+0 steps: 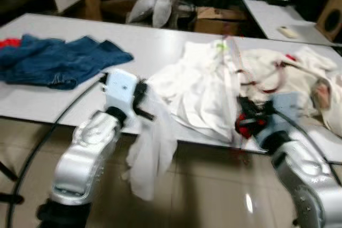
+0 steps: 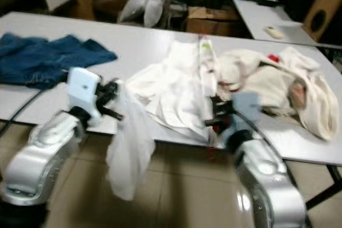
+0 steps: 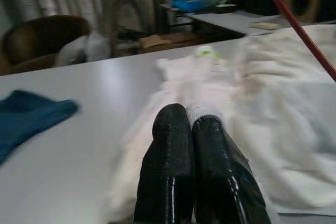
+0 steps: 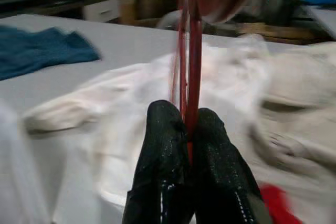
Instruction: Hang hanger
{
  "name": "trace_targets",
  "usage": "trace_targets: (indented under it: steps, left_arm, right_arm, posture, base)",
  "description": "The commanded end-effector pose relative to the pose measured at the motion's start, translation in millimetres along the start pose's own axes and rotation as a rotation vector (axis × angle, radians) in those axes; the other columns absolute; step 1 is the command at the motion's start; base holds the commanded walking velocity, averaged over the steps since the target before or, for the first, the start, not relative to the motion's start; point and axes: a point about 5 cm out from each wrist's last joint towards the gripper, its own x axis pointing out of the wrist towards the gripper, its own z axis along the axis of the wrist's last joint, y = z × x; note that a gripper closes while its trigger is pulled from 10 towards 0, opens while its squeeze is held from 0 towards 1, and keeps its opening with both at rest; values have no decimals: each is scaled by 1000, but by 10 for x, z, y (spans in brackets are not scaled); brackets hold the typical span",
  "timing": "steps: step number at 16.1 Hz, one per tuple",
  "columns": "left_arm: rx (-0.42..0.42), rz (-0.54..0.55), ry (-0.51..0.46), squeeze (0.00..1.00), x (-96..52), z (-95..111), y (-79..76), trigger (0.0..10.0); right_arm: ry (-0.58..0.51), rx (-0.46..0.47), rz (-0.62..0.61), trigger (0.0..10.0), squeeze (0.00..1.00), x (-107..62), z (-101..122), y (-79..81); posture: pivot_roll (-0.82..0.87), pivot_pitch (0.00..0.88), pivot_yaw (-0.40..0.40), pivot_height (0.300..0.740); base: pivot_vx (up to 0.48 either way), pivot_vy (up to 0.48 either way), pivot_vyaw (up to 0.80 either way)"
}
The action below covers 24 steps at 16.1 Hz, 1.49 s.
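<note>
Left gripper [image 1: 143,100]: pinched tight on a fold of the white garment [image 1: 197,97], at the near edge of the surface [image 1: 133,41]; the wrist view shows its fingers [image 3: 173,145] pressed together with thin fabric caught between.
Fabric tail: a loose part of the garment [image 1: 149,158] hangs below the left gripper, toward the floor.
Jeans [image 1: 53,60]: blue, far left on the surface, well apart from the work. Leave alone.
Garment body: hangs from the left gripper, in front of the near edge; the white clothes mid-surface are separate.
Right gripper [image 4: 181,129]: clamped on the red hanger [image 4: 191,51], thin wire running up from between the fingers; sits at the near edge, right of the garment.
Cream clothes pile [image 1: 299,76]: right of the hanger, touching or overlapping the white clothes mid-surface, cannot tell which.
Step, my read: getting the garment onto the hanger before hanging it.
How to do well: keep the left pinch firm, lift the fabric to open the neck or shoulder, feed the hanger arm in slowly along the cloth.
Risk: wire snagging the cream pile or dragging the tail; frames are blurred, so confirm the hanger's end before pushing.
</note>
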Motion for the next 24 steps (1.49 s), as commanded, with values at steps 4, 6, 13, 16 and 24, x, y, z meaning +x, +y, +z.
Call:
trace_targets:
  steps: [4, 6, 13, 16, 24]
  left_arm:
    - [8, -21, -55, 0, 126, 139, -16, 10000]
    - [-10, -23, -55, 0, 197, 173, 30, 10000]
    - [125, -80, -88, 0, 768, 616, 253, 10000]
    - [148, -33, -127, 0, 951, 810, 366, 10000]
    - [161, -230, -309, 0, 1102, 1448, 199, 10000]
  right_arm:
    - [19, -127, 60, 10000, 0, -52, 199, -228]
    - [32, -205, 91, 10000, 0, -67, 279, -319]
    - [176, -426, 465, 10000, 0, -344, 594, -482]
    - [226, -448, 586, 10000, 0, -459, 665, -451]
    - [297, -473, 796, 10000, 0, -409, 614, -252]
  posture:
    - [15, 0, -23, 740]
    - [15, 0, -21, 740]
    - [14, 0, -34, 740]
    - [9, 0, -38, 740]
    - [8, 0, -42, 740]
  base:
    - [335, 0, 0]
    - [150, 0, 0]
    - [0, 0, 0]
    - [0, 0, 0]
    - [0, 0, 0]
